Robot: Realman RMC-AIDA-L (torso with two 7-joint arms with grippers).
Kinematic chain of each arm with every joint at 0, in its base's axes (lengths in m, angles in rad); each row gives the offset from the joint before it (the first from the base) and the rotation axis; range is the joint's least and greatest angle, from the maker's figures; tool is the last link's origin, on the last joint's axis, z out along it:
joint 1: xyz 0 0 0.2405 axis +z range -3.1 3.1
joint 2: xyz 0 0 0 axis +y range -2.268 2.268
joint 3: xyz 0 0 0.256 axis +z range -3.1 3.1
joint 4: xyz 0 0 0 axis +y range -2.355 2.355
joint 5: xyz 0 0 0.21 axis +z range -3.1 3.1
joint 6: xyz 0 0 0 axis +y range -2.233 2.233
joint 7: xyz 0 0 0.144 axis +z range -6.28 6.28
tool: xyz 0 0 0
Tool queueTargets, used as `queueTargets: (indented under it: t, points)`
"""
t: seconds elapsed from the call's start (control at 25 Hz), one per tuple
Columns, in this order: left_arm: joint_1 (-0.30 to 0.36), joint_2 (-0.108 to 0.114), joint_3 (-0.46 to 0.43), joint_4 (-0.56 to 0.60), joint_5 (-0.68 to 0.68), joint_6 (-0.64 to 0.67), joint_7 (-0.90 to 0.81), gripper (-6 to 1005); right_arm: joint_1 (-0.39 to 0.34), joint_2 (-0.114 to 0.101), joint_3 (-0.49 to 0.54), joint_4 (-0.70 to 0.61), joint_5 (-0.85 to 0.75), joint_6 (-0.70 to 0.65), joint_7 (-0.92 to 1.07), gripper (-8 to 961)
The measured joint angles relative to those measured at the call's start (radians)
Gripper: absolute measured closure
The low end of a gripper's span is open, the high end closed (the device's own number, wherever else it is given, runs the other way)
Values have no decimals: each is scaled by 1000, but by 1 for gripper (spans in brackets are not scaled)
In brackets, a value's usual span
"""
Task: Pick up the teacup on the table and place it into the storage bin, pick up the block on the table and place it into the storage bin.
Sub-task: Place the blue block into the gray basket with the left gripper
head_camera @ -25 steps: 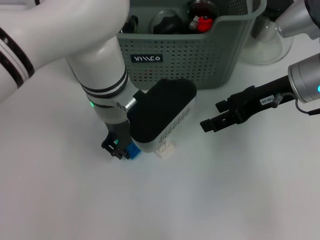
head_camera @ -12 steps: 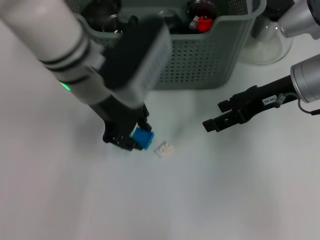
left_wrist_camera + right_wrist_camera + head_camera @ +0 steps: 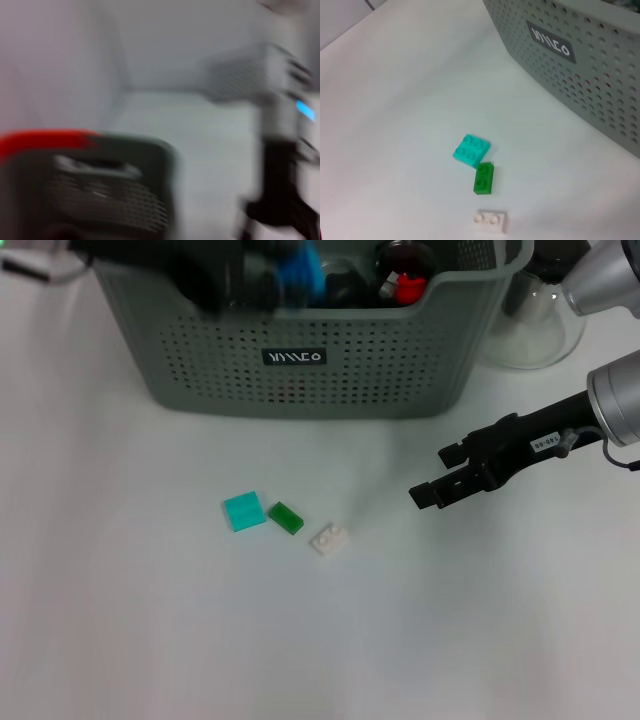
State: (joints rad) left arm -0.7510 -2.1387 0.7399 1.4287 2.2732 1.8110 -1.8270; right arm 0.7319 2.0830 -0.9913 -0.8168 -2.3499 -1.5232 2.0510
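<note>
The storage bin (image 3: 320, 350) stands along the far edge of the desk (image 3: 150, 640), and its mouth is crowded: the left gripper (image 3: 255, 270) with a blue block (image 3: 298, 268) sits over it, beside dark items inside. A glass vessel (image 3: 535, 330) blocks the far right corner. The right gripper (image 3: 440, 475) hangs over the right side. Mid-desk, turquoise (image 3: 244, 510), green (image 3: 286, 517) and white (image 3: 328, 538) bricks lie close together; the near half lies open.

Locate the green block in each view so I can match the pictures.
Head view: green block lies on the table, between a turquoise block and a white block.
Left wrist view: not in it.
Right wrist view: centre, same neighbours either side.
Shared landmark: the storage bin label.
</note>
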Motion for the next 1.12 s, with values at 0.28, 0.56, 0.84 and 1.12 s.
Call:
queueTargets:
  t: [0.28,0.56,0.84,1.12]
  points:
    - [-58,33,65,-36,69,-309,-256,579,-6,-11,-1,-1,0,-6,-2,9]
    - [-142,61,163,-213,282,-565,-440,570,-2,-23,-4,-1,0,-15,-13,8]
    - [-242,58,179,-412,510,-712,-570,561,3,-26,-16,-10,0,-18,-17,8]
    - [-282,55,183,-507,554,-750,-613,552,4,-26,-34,-13,0,-18,-20,8]
